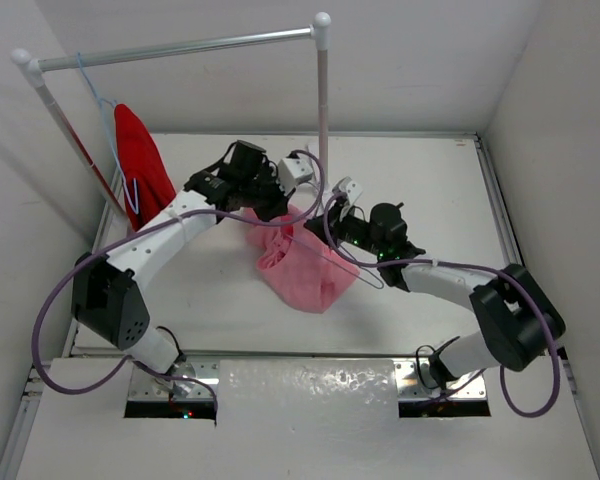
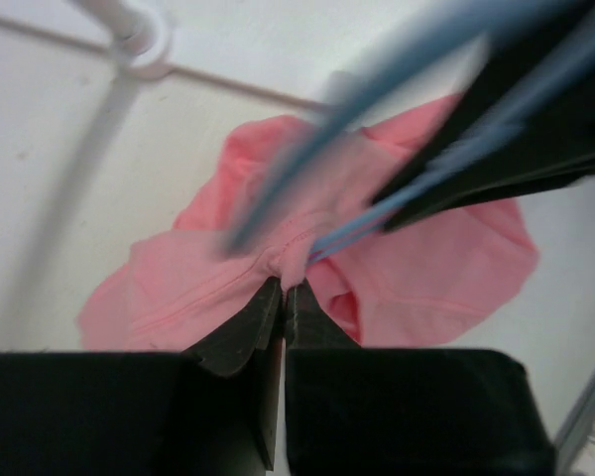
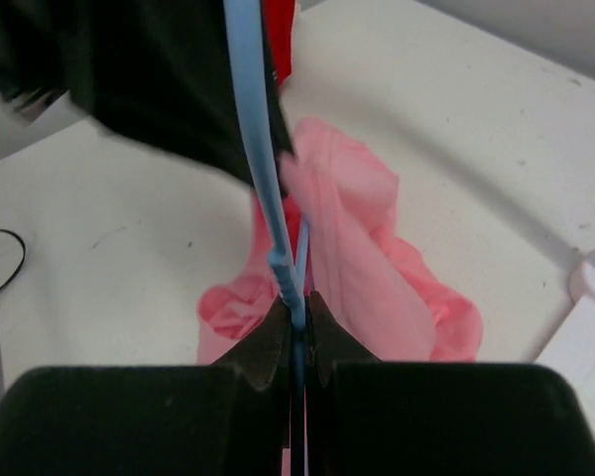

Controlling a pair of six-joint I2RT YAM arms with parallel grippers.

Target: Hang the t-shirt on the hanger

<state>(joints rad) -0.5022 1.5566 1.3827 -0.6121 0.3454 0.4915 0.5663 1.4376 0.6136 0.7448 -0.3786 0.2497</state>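
The pink t-shirt (image 1: 302,268) hangs bunched between my two grippers, with its lower part lying on the white table. My left gripper (image 1: 271,207) is shut on a fold of the t-shirt near its top edge; the left wrist view shows the fingertips (image 2: 296,294) pinching the pink cloth (image 2: 208,288). My right gripper (image 1: 332,226) is shut on the thin light-blue wire hanger (image 3: 261,149), which runs up from between its jaws. In the left wrist view the hanger (image 2: 377,89) crosses blurred just above the t-shirt, touching the cloth close to my left fingertips.
A white-and-metal clothes rack (image 1: 180,48) stands at the back, and its right post (image 1: 323,100) rises just behind the grippers. A red garment (image 1: 145,160) hangs on another light-blue hanger at the rack's left end. The post's base (image 2: 144,45) shows in the left wrist view.
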